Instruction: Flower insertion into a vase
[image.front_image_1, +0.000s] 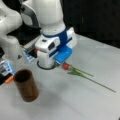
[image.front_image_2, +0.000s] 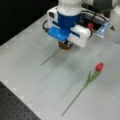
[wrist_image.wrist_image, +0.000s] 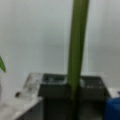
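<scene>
Green stem runs straight through the pincer, well above the desk near the vase. It's clamped. I'd grip lightly and centred, thin stems slip.

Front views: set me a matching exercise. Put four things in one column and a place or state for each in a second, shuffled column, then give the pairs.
Things
1. vase
2. gripper
3. tulip at the gripper
4. second tulip

Places and states
A. lies well apart from the arm, at a front view's right
B. well above the table, right at a green stem
C. reddish-brown, upright, no flower in it
D. is up off the table, stem running toward a front view's bottom right

Pairs: 1-C, 2-B, 3-D, 4-A
</scene>
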